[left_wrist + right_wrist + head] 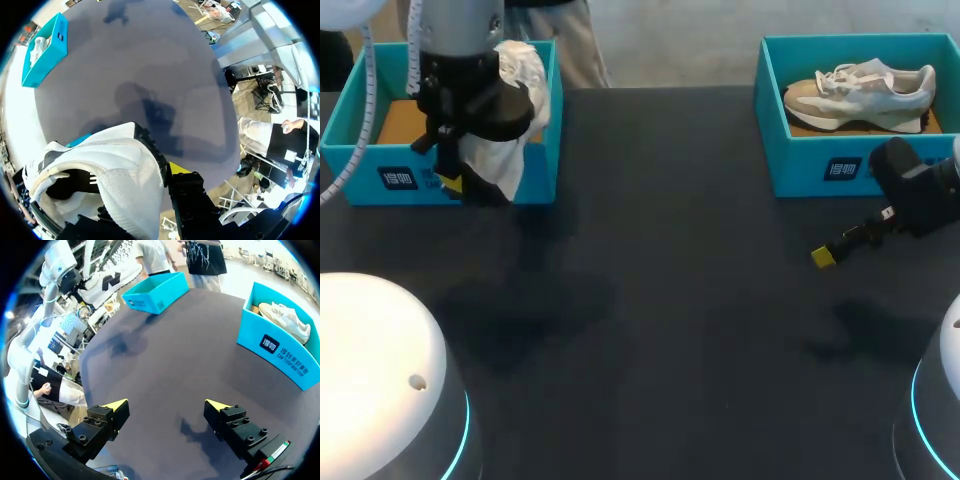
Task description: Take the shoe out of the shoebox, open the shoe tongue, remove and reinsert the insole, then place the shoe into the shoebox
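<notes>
The left end effector (458,185) is clamped on a white shoe (517,88), holding it above the near wall of the teal shoebox (380,176) at ten o'clock on the bench (670,300). The right end effector (167,406) hangs with its fingers spread wide above the bench at three o'clock. It is just in front of a second shoebox (840,168) at two o'clock, which holds a beige shoe (865,90).

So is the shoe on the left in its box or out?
Out: the left hand holds the shoe in the air above its box.
</notes>
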Robot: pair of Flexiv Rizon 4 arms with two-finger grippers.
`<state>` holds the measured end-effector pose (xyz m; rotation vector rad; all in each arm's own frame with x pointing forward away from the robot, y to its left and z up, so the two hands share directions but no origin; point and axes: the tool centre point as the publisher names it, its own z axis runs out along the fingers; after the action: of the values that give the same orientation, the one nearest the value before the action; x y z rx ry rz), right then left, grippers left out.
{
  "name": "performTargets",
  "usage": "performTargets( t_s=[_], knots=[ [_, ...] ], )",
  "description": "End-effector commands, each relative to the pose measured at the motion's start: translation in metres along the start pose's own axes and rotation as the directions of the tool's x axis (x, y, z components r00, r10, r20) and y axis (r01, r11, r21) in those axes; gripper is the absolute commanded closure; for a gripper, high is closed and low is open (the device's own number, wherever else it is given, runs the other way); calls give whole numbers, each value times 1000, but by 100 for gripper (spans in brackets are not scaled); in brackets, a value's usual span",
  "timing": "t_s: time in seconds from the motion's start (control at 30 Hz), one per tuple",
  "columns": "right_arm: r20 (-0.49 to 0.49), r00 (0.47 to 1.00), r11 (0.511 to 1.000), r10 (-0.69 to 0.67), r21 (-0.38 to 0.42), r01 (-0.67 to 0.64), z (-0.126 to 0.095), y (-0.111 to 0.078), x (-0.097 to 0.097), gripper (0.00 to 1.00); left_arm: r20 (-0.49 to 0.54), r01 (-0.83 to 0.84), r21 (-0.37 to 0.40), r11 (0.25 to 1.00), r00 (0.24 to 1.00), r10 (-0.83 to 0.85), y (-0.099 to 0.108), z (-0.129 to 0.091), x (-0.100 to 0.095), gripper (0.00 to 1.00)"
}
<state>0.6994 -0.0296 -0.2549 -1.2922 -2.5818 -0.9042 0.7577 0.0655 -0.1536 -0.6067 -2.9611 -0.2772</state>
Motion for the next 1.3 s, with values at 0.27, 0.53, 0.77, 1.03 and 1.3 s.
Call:
performTargets(
  t_s=[0.27, 0.53, 0.77, 1.03, 1.3],
  knots=[
    [1, 1000, 1000, 0, 0, 0, 0, 0, 0, 0, 28, 22, -19, 1000, 999, -21, 55, 2, 14, 100],
    [1, 1000, 1000, 0, 0, 0, 0, 0, 0, 0, 18, 72, -7, 997, 997, -71, 103, 7, 14, 100],
    [1, 1000, 1000, 0, 0, 0, 0, 0, 0, 0, 13, 100, 2, 995, 995, -100, 141, 14, 13, 100],
    [1, 1000, 1000, 0, 0, 0, 0, 0, 0, 0, 33, 78, -36, 996, 996, -77, 164, 22, 8, 100],
    [1, 1000, 1000, 0, 0, 0, 0, 0, 0, 0, 45, 7, -13, 1000, 999, -7, 187, 33, -1, 100]
  ],
)
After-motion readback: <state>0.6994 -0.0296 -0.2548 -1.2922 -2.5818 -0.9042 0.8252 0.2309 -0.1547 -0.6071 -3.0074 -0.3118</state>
